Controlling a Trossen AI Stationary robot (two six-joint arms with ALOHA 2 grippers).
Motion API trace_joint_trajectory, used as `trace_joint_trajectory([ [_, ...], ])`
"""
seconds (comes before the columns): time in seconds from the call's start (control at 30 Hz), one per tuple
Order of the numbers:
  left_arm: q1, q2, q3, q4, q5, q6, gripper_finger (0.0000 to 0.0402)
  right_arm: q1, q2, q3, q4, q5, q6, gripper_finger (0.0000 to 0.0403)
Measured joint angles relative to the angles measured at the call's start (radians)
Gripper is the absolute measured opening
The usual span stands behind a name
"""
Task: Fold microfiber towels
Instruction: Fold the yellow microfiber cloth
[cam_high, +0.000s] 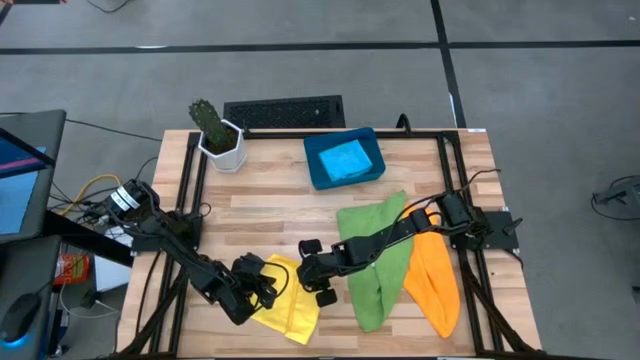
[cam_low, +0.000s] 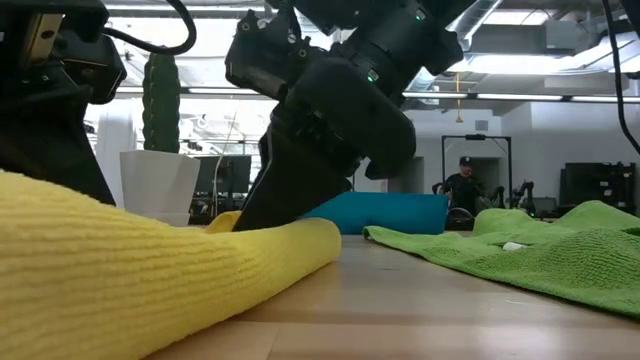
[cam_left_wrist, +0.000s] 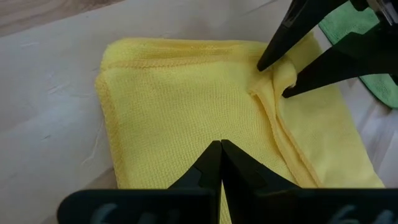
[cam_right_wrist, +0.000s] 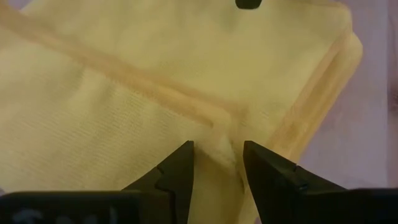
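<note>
Part open around yellow towel (cam_left_wrist: 186, 106) fold: right end effector (cam_right_wrist: 217, 163) | left end effector (cam_left_wrist: 221, 149) pressed together | towel flat

1. The folded towel (cam_high: 292, 312) is laid at the table's (cam_high: 270, 210) front edge, under both grippers.
2. The left gripper (cam_left_wrist: 221, 146) is set over the towel's near part, its fingers closed together.
3. The right gripper (cam_right_wrist: 217, 162) is placed opposite the left gripper, just beyond it, with a raised fold of the towel between its part-open fingers.
4. A spread towel (cam_high: 375, 270) is found just behind the right gripper, under its arm.
5. Another towel (cam_high: 435, 285) is laid touching that one, farther from the right gripper.
6. Well beyond both grippers, a tray (cam_high: 318, 172) is set at the table's back, with a towel (cam_high: 345, 158) in it.
7. A potted cactus (cam_high: 215, 135) is stood at the back corner, far beyond the left gripper.
</note>
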Motion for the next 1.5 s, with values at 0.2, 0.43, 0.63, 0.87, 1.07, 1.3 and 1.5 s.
trace_joint_trajectory([
  [0.2,0.0,0.0,0.0,0.0,0.0,0.0,0.0,0.001,0.0,0.0,0.0,0.025,0.017,0.0131],
  [0.43,0.0,0.0,0.0,0.0,0.0,0.001,0.0,0.006,0.0,0.0,-0.012,0.024,0.03,0.0039],
  [0.63,0.0,0.0,0.0,0.0,0.001,0.002,0.0,0.022,-0.001,0.034,-0.067,0.024,0.046,0.002],
  [0.87,0.0,0.0,0.0,-0.002,0.001,0.002,0.0,0.027,-0.02,0.047,-0.118,0.061,0.064,0.0027],
  [1.07,0.0,0.0,0.0,-0.004,0.001,0.002,0.0,0.027,-0.025,0.046,-0.124,0.041,0.071,0.0016],
  [1.3,0.0,0.0,0.0,-0.003,0.0,0.003,0.0,0.027,-0.018,0.046,-0.078,-0.013,0.067,0.0111],
  [1.5,0.0,0.0,0.0,-0.004,-0.006,0.002,0.0,0.013,-0.018,0.046,-0.033,-0.002,0.072,0.0183],
])
